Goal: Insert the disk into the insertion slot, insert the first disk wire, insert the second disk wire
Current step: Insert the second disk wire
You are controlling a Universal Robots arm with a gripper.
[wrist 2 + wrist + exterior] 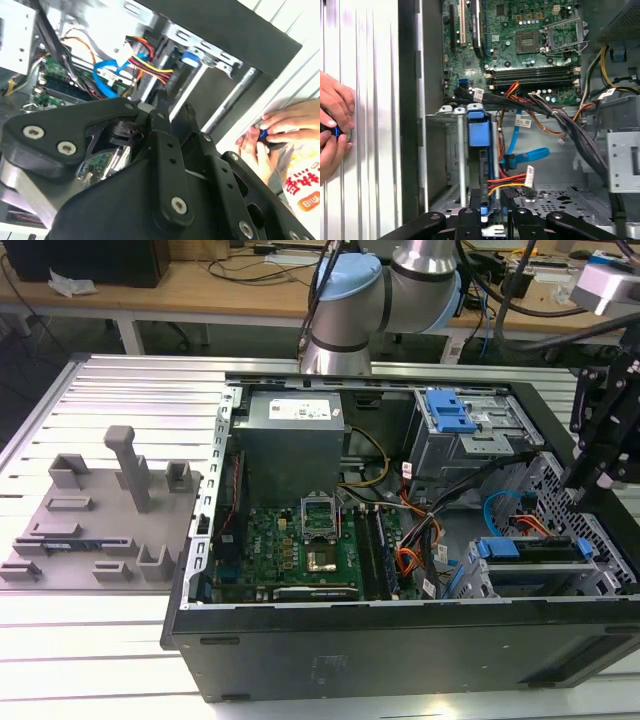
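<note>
Black pincer [494, 217] linkage looms closest in both wrist views; it is part open. Just beyond its tip the disk [479, 134], blue-framed, sits edge-on inside the insertion slot [461, 165]. A person's hands [334, 125] are over the table [370, 60].

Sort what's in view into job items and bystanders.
Job items: disk in blue carrier; grey drive cage; blue data cable, likely a disk wire; red-and-yellow power lead, likely the other; robot's hand.

Bystanders: motherboard; power supply; blue-latched bay; grey fixture tray; person's hands.
</note>
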